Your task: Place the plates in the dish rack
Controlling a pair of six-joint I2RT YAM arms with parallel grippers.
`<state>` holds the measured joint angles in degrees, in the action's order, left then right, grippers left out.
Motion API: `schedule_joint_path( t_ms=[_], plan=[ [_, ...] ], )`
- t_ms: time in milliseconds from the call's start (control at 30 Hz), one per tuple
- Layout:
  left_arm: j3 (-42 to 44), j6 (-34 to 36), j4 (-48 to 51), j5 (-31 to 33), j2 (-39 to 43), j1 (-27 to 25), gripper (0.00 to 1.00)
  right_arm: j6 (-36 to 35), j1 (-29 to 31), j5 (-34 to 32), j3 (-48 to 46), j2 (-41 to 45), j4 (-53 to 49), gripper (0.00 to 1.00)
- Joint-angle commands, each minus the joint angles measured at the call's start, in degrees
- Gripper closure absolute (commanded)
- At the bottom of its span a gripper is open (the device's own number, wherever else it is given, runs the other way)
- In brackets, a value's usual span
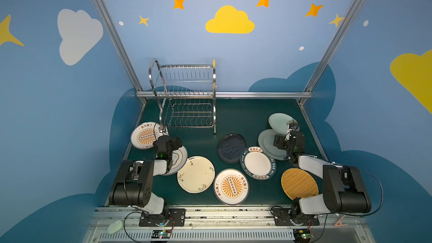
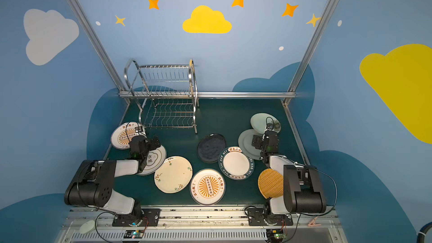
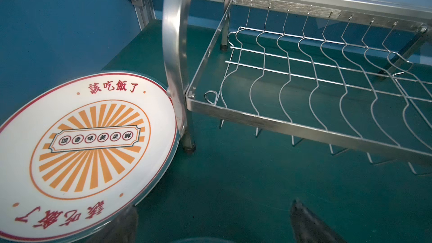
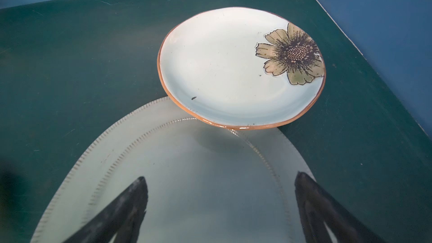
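Note:
The steel dish rack (image 1: 187,94) (image 3: 304,78) stands empty at the back left of the green mat. Flat on the mat lie the plates: orange-sunburst (image 1: 146,135) (image 3: 81,155), cloud-emblem (image 2: 154,160), cream floral (image 1: 196,174), a second sunburst (image 1: 231,186), black (image 1: 231,147), teal-rimmed (image 1: 258,165), yellow woven (image 1: 299,183). A ribbed pale green plate (image 4: 187,171) lies partly under a flower-printed one (image 4: 233,66). My left gripper (image 3: 214,206) is open over bare mat between the sunburst plate and the rack. Above the ribbed plate hangs my right gripper (image 4: 221,176), open and empty.
An aluminium rail (image 1: 257,94) and slanted posts fence the back and sides, with blue walls close behind. The rack's leg (image 3: 189,146) stands right beside the sunburst plate's rim. A pale oval object (image 1: 115,226) and a pink clip (image 1: 339,222) lie on the front rail.

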<state>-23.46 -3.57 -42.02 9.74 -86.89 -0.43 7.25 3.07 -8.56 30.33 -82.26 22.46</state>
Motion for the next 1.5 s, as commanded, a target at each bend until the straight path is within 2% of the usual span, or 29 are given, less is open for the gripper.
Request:
schedule_joint_path(
  t_ms=[0, 933, 1467],
  plan=[
    [-0.87, 0.5, 0.45, -0.42, 0.14, 0.22, 0.0, -0.23, -0.1, -0.32, 1.06, -0.49, -0.42, 0.04],
    [-1.32, 0.5, 1.06, -0.6, -0.12, 0.26, 0.0, -0.23, -0.08, -0.37, 0.88, -0.45, -0.18, 0.04],
    [-0.71, -0.22, 0.46, -2.97, 0.25, 1.52, 0.0, -0.03, -0.97, 1.48, 0.61, -0.27, -0.05, 0.04]
  ],
)
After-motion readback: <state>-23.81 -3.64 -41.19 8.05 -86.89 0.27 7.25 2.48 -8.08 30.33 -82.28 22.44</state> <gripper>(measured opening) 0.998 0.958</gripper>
